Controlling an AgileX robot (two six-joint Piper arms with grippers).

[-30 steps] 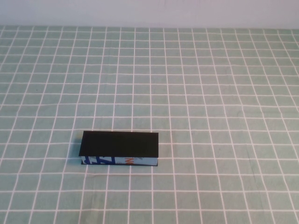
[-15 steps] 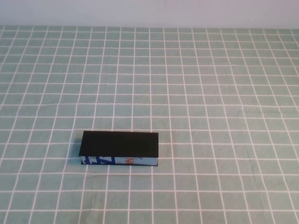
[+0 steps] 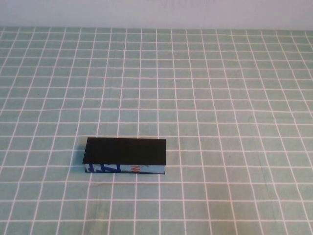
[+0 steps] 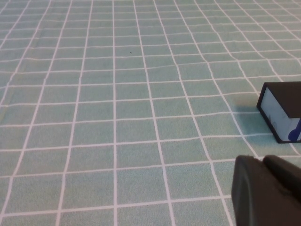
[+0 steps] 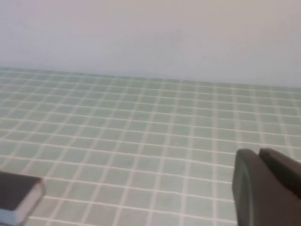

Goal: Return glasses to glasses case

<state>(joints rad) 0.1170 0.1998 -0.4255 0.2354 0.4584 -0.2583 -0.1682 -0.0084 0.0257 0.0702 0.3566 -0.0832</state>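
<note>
The case lies shut on the desk, toward your left and near edge, black lid on top and the blue-printed side facing you. You won't find the glasses anywhere in these views; they may already be inside, but the closed lid hides that.

Your left end effector hangs low over the desk near the case's end, which shows in its wrist view. Your right end effector is held back, well apart from the case, with only a corner of the case in its wrist view. Both are closed. Neither arm shows in the high view.

Judging by this, the task looks finished or not begun. If not begun, you first need to locate the glasses and lift the lid.
</note>
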